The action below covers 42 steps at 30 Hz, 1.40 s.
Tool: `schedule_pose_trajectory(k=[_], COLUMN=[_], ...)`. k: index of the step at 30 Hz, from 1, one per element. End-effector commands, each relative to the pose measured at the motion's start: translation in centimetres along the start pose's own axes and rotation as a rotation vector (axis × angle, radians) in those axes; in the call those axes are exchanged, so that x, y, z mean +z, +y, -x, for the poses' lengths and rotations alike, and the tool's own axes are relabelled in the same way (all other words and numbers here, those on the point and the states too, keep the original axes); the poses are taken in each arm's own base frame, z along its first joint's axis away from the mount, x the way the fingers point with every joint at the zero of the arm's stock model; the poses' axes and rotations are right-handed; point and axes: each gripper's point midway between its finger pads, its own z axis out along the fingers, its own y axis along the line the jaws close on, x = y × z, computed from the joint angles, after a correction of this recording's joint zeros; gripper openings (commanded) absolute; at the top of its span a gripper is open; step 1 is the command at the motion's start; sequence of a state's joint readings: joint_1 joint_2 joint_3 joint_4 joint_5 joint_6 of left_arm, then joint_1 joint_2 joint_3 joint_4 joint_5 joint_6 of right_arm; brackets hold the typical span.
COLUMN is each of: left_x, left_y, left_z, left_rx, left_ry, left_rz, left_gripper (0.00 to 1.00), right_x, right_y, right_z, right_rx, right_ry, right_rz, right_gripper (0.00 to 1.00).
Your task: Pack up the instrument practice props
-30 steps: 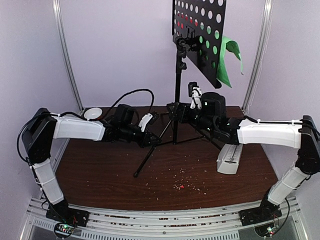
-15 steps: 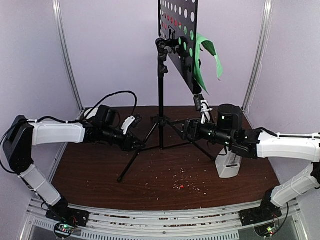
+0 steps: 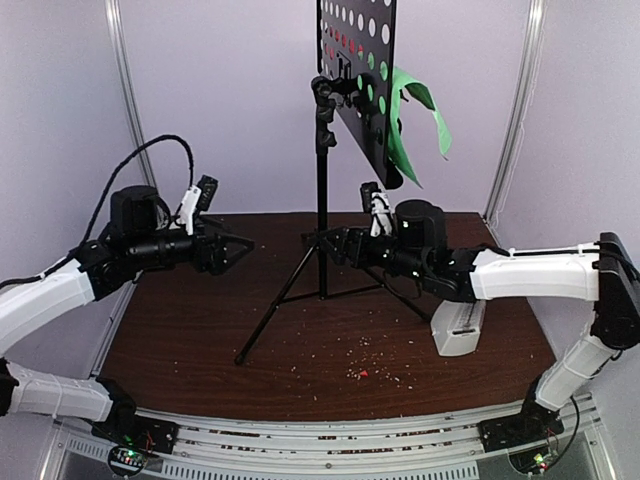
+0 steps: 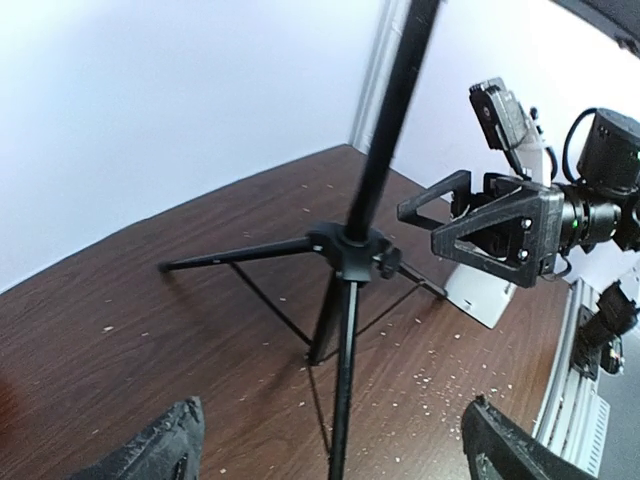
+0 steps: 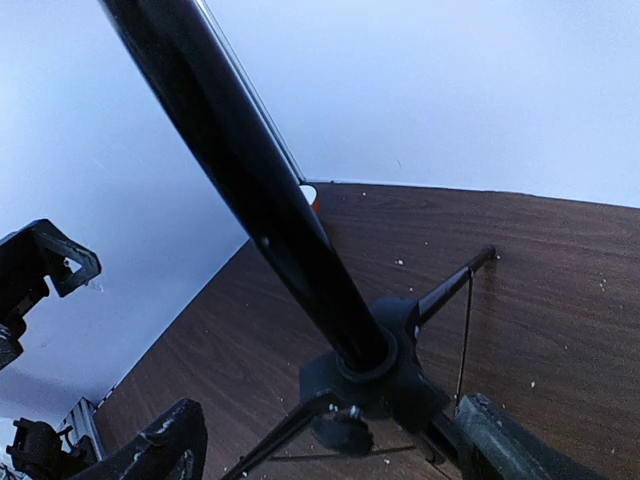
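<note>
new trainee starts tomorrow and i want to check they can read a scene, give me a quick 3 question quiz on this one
1. True or false: the left arm's jaws are clamped on the music stand.
2. Pick one: the page drooping off the stand's desk is A green, B blue, C yellow.
3. Short answer: on which arm's side of the table does the white metronome sit?

Key: 1 false, they stand open and clear of the stand; 2 A; 3 the right.
</note>
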<state>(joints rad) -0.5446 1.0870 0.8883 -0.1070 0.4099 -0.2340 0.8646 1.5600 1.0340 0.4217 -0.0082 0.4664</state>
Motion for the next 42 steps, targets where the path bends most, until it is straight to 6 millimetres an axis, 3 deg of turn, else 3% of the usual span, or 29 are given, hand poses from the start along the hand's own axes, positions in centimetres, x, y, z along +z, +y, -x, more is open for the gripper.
schedule_pose_trajectory(k=[1, 7, 12, 19, 22, 27, 30, 34, 39, 42], left_x=[-2.4, -4.0, -4.3, -4.1, -4.1, -4.4, -4.7, -5.3, -6.3, -6.6], left_y=[2.0, 3.1, 3.6, 4.2, 4.2, 4.6, 5.0, 5.3, 5.6, 5.9], left_z=[-0.5, -3.2, -3.6, -4.0, -4.0, -3.9, -3.8, -3.6, -3.0, -3.0], left_rx=[-0.005, 0.06, 0.076, 0.075, 0.075, 0.07, 0.069, 0.066, 0.066, 0.062], left_ry=[0.022, 0.038, 0.004, 0.019, 0.016, 0.008, 0.004, -0.008, -0.044, -0.048], left_rz=[0.125, 0.212, 0.242, 0.249, 0.254, 0.281, 0.304, 0.339, 0.38, 0.403], left_gripper=[0.93, 0.94, 0.95, 0.95, 0.95, 0.95, 0.95, 0.94, 0.94, 0.94], right_x=[1.8, 4.0, 5.5, 6.1, 5.8, 4.5, 3.6, 1.6, -0.4, -1.2], right_y=[1.9, 0.3, 2.5, 5.5, 6.4, 7.4, 7.8, 9.2, 10.3, 8.9], right_z=[3.7, 4.9, 4.8, 5.0, 4.6, 4.0, 3.7, 4.2, 5.1, 5.7], right_rx=[-0.089, -0.088, -0.154, -0.193, -0.178, -0.191, -0.211, -0.261, -0.241, -0.206], right_ry=[-0.105, -0.125, -0.117, -0.094, -0.091, -0.113, -0.132, -0.184, -0.247, -0.291], right_rz=[0.029, -0.014, 0.134, 0.317, 0.354, 0.333, 0.275, 0.133, -0.014, -0.192], right_gripper=[0.88, 0.86, 0.75, 0.49, 0.35, 0.23, 0.18, 0.01, 0.0, 0.0])
